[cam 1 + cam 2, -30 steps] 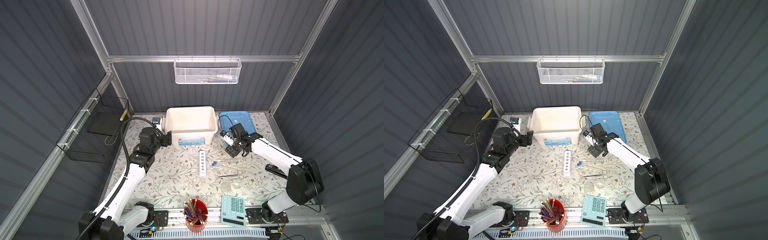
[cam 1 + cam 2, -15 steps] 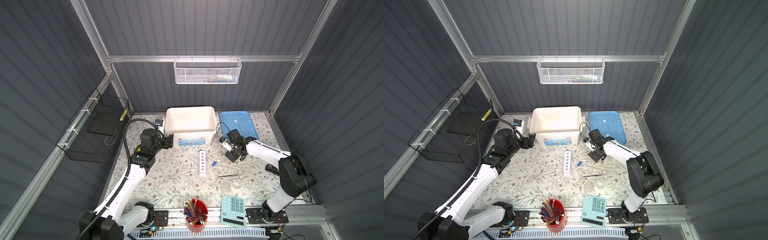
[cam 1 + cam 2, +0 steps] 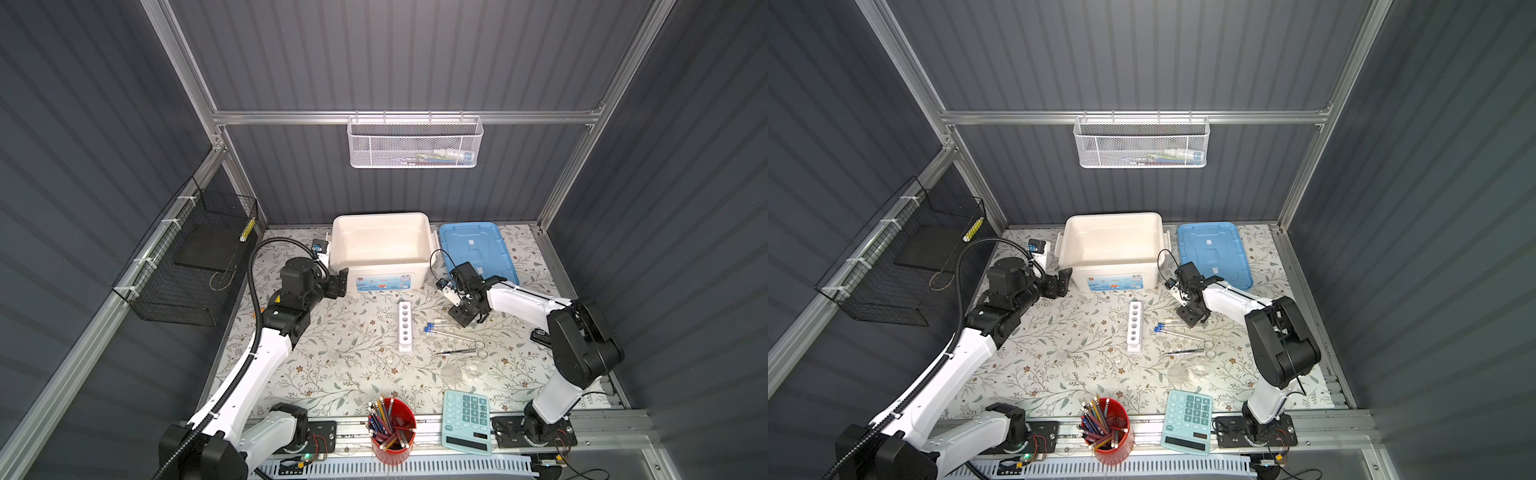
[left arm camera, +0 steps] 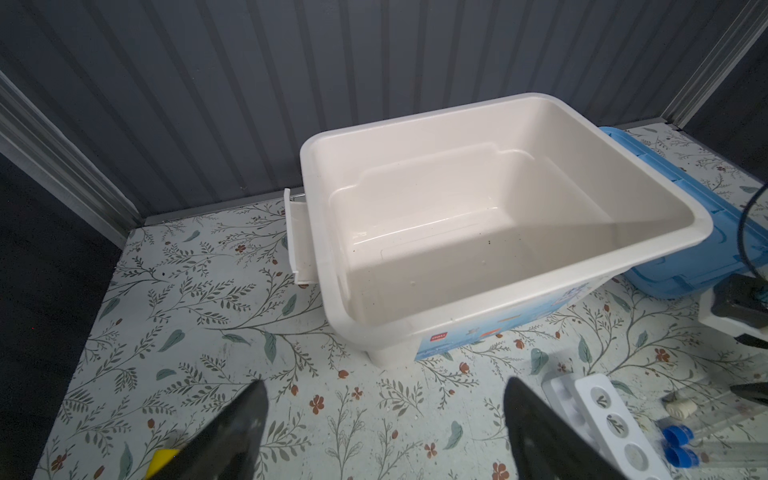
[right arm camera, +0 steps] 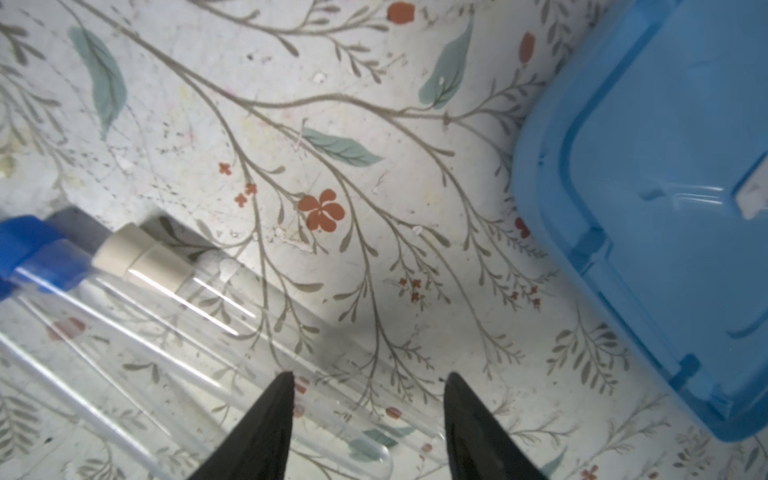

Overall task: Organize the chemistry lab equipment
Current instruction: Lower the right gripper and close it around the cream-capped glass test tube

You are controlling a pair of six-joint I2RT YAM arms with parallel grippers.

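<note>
Two clear blue-capped test tubes (image 3: 446, 332) and a cork-stoppered tube (image 5: 216, 286) lie side by side on the floral mat, right of the white rack (image 3: 404, 325) with round holes. My right gripper (image 3: 469, 318) hangs low over their closed ends; in the right wrist view its jaws (image 5: 370, 380) stand open, straddling the rounded tube ends without visibly touching them. The silver scissors-like tool (image 3: 457, 352) and clear glass pieces (image 3: 473, 368) lie nearer the front. My left gripper (image 3: 338, 282) is open and empty by the white bin's front left corner (image 4: 384, 386).
The white bin (image 3: 338, 232) stands empty at the back, with its blue lid (image 3: 478, 249) flat beside it on the right. A red cup of pencils (image 3: 392, 424) and a teal calculator (image 3: 465, 419) sit at the front edge. A black wire basket (image 3: 195, 266) hangs on the left wall.
My right gripper came down over the tube ends, and its jaws narrowed. The left arm barely shifted.
</note>
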